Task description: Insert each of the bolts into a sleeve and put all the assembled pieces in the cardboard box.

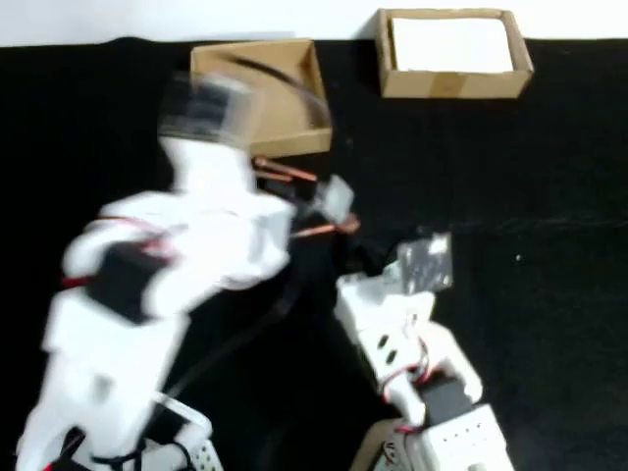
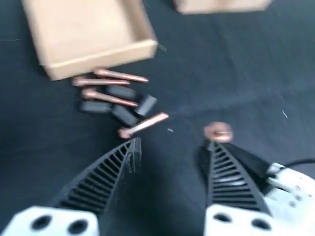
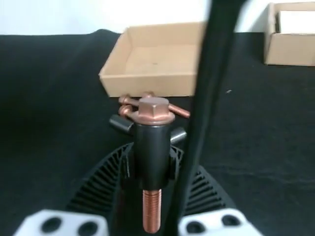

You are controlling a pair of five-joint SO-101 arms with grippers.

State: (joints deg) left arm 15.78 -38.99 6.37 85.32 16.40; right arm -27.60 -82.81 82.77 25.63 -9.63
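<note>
Right wrist view: sleeve point(image 3: 152, 142) with bolt point(image 3: 153, 112) inserted is clamped upright between fingers of the right gripper point(image 3: 151, 160). The left gripper point(image 2: 172, 146) is spread wide, nothing held; loose bolts point(image 2: 110, 99) are seen beyond its fingertips, beside the cardboard box point(image 2: 98, 59) by the far edge of the table point(image 1: 549, 294).

No readable text, label, number or sign appears on anything.

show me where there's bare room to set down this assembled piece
Bare: the cardboard box floor, and the black cloth in front of the second box. Crowded: right before the cardboard box, where loose bolts and sleeves lie.
</note>
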